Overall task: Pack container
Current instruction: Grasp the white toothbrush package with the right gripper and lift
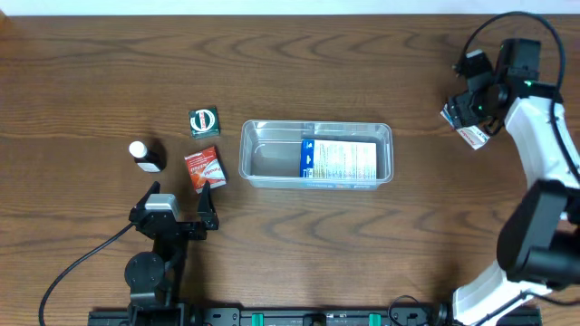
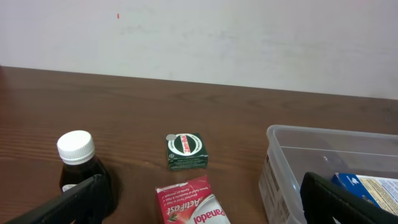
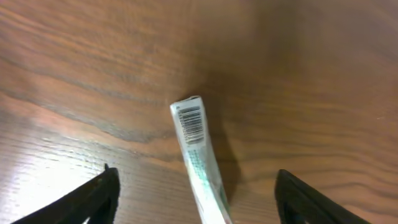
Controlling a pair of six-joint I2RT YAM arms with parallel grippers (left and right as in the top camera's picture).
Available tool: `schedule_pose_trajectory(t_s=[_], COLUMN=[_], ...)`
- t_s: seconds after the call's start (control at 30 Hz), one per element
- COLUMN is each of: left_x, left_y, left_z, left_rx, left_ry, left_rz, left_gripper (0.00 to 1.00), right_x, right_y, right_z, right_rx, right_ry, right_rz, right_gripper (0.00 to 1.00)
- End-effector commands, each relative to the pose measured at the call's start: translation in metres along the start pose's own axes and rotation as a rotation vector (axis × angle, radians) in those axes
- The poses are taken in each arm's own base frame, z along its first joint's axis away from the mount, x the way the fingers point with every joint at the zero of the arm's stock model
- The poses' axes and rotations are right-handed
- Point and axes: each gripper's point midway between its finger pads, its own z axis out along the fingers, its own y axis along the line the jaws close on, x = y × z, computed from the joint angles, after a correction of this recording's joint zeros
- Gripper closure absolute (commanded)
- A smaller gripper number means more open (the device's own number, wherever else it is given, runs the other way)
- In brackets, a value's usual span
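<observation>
One container (image 1: 270,161), one bottle (image 1: 145,156), four packets (image 1: 204,122) (image 1: 205,168) (image 1: 338,161) (image 1: 468,134)

Left gripper (image 1: 179,201) spread wide, right gripper (image 3: 196,174) — likewise

Far left: bottle (image 2: 78,167), white cap. Mid-table: green box (image 2: 186,152), red packet (image 2: 193,204) (Panadol) just nearer the camera. At right: container (image 2: 292,163), blue-white box (image 2: 368,185) inside. The left gripper (image 2: 202,186) spread wide, bottom corners
</observation>
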Motion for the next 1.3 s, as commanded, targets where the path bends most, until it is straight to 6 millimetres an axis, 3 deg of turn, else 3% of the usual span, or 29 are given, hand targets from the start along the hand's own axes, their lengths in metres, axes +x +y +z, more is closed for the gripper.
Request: schedule_pose_trajectory(t_s=[0.0, 0.33, 0.63, 1.0, 1.13, 1.27], left_x=[0.016, 0.016, 0.016, 0.016, 0.016, 0.016], left_y=[0.000, 0.000, 0.000, 0.000, 0.000, 0.000], left_z=[0.001, 0.001, 0.001, 0.001, 0.001, 0.001], left_rx=[0.009, 0.009, 0.009, 0.009, 0.009, 0.009], left_ry=[0.047, 0.047, 0.047, 0.047, 0.047, 0.047], left_rz=[0.004, 0.004, 0.004, 0.004, 0.004, 0.004], left_gripper=[0.02, 0.02, 0.02, 0.02, 0.02, 0.02], right_x=[0.010, 0.039, 0.043, 0.046, 0.037, 0.009], right_y=[-0.004, -0.011, -0.014, -0.012, -0.010, -0.008], right_z=[0.017, 0.052, 0.055, 0.054, 0.047, 0.023], right_rx=[-0.013, -0.044, -0.041, -0.049, -0.046, -0.019], right_ry=[0.034, 0.117, 0.126, 0.138, 0.114, 0.043], right_rz=[0.001, 0.043, 0.052, 0.054, 0.073, 0.036], right_gripper=[0.28, 0.36, 0.48, 0.99, 0.99, 0.99])
